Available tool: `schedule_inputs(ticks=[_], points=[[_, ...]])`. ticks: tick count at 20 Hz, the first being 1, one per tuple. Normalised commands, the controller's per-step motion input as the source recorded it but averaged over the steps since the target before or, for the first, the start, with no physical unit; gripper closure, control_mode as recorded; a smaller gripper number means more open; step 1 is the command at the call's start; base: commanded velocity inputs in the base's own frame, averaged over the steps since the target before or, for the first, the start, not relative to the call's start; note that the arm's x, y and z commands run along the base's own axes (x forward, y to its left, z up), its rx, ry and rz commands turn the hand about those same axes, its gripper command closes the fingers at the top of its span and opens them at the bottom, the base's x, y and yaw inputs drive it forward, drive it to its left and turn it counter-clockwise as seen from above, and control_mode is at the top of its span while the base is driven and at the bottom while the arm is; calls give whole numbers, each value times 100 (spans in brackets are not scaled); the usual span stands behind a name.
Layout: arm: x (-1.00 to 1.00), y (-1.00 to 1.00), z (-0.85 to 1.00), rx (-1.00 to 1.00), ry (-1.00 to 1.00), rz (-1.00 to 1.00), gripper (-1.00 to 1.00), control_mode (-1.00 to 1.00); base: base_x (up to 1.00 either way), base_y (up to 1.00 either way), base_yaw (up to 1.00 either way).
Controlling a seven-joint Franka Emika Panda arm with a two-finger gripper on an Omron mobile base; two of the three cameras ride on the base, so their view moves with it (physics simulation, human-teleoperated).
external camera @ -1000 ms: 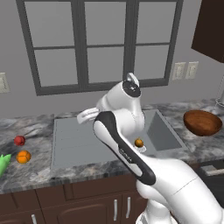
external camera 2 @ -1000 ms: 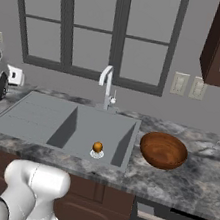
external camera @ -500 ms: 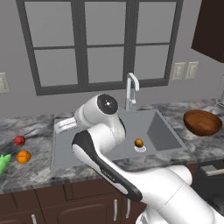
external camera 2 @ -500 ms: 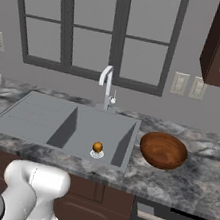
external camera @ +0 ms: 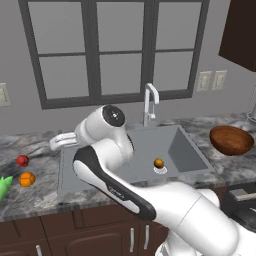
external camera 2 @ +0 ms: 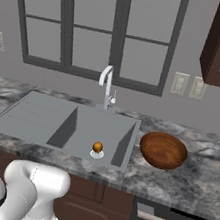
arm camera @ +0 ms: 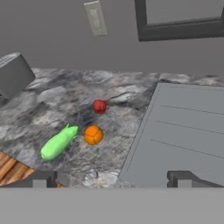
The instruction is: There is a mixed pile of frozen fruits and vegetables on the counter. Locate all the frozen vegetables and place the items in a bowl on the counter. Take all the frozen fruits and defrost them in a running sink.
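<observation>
Hovering jaws (arm camera: 111, 178) spread wide, empty, above counter (arm camera: 52, 105) near orange ball (arm camera: 93, 134) and green piece (arm camera: 58, 142).

Veined grey marbled stone counter (external camera: 45, 197), glossy wood-look bowl (external camera: 231, 140)

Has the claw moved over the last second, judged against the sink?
Yes. In the left base view the arm has swung left, from above the grey sink to the ribbed drainboard's left edge, towards the bright orange ball.
</observation>
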Motion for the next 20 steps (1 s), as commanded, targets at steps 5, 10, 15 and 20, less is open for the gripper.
schedule_inputs(ticks=[5,10,15,20], points=[[0,18,0,1,5,0,-100,-100,0,0,0],[0,5,-9,0,5,0,-100,-100,0,0,0],[0,9,-22,0,14,0,-100,-100,0,0,0],[0,22,-24,0,11,0,-100,-100,0,0,0]])
